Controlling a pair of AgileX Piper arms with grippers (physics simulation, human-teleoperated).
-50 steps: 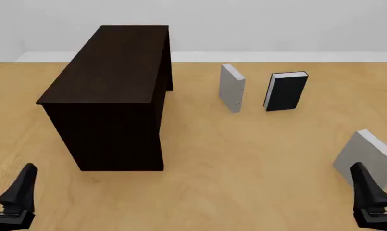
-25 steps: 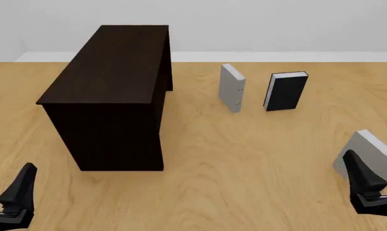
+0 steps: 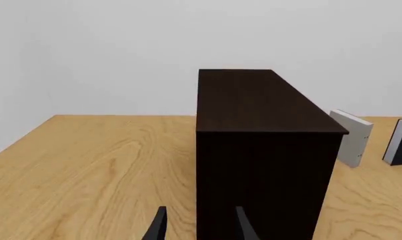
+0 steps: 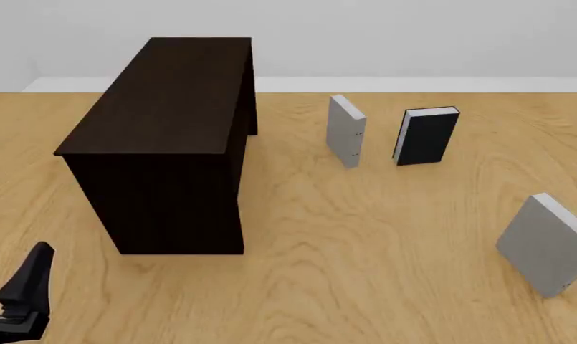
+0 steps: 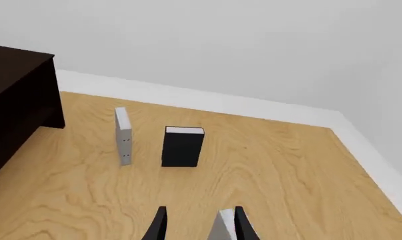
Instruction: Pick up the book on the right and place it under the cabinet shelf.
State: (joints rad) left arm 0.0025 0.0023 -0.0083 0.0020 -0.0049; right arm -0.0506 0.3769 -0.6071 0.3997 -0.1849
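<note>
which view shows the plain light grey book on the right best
The front view: the plain light grey book stands whole at the table's near right, tilted, with nothing gripping it. The right wrist view catches only a pale sliver between the right gripper fingers. The left wrist view misses it.

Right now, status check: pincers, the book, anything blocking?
Left pincer open, idle. Right pincer open above the grey book, no grip yet. Book upright, tilted, far right. Table bare between book and cabinet.
</note>
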